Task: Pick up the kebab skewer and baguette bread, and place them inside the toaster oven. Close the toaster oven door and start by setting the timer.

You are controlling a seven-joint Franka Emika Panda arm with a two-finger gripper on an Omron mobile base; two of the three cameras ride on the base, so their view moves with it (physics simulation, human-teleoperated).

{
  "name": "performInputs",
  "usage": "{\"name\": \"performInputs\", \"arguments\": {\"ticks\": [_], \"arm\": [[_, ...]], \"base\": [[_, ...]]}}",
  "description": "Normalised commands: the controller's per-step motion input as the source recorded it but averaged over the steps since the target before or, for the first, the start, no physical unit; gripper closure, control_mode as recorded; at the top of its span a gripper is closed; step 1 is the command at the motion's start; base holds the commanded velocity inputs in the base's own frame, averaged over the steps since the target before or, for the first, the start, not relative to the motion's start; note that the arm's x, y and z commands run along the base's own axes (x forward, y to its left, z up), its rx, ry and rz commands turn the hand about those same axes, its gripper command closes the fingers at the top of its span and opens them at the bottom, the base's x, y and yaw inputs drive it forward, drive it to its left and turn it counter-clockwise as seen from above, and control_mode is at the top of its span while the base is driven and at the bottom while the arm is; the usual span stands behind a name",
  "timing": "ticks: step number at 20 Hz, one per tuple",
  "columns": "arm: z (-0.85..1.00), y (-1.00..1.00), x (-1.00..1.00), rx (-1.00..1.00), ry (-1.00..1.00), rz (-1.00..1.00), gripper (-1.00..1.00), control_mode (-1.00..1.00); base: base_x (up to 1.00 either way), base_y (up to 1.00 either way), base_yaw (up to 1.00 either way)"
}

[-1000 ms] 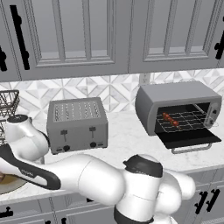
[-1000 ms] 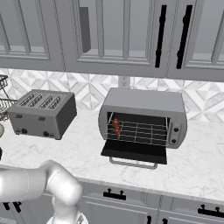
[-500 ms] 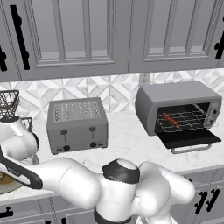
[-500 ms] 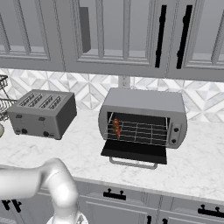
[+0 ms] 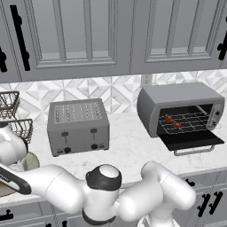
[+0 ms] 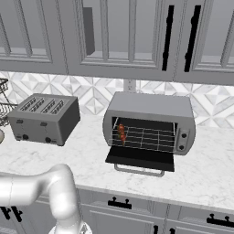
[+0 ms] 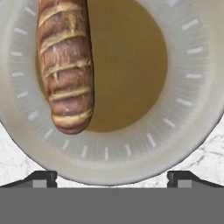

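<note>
- The gripper hangs over a round plate, its two dark tips spread wide with nothing between them.
- The baguette bread lies on the plate, in the left part of the hand view. Its long axis runs up and down in that view, with the rounded end pointing toward the fingertips; the other end runs off the top edge. Its slash marks cross it side to side.
- The plate has a pale rim with short tick marks and a tan centre; it sits on the white marble counter.
- The toaster oven stands at the right of the counter, with the toaster oven door dropped open and flat.
- The kebab skewer rests on the wire rack inside, at the left end of the cavity.
- A slotted grey toaster stands to the left of the oven, well apart.
- A wire basket sits at the far left.
</note>
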Motion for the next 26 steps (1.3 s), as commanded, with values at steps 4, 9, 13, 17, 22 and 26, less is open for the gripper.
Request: {"name": "performInputs", "arguments": {"ticks": [4,9,13,17,22,26], "arm": [[-0.35,0.27,0.20,0.00,0.01,0.00,-1.00,-1.00],[-0.39,0.19,0.36,0.00,0.02,0.00,-1.00,-1.00],[-0.32,0.21,0.36,0.00,0.02,0.00,-1.00,-1.00],[-0.29,0.26,0.20,0.00,0.01,0.00,-1.00,-1.00],[-0.24,0.29,0.13,0.00,0.01,0.00,-1.00,-1.00],[-0.31,0.11,0.00,0.00,0.03,0.00,1.00,-1.00]], "base": [[0.00,0.00,0.00],[0.00,0.00,0.00],[0.00,0.00,0.00],[0.00,0.00,0.00],[0.00,0.00,0.00],[0.00,0.00,0.00]]}}
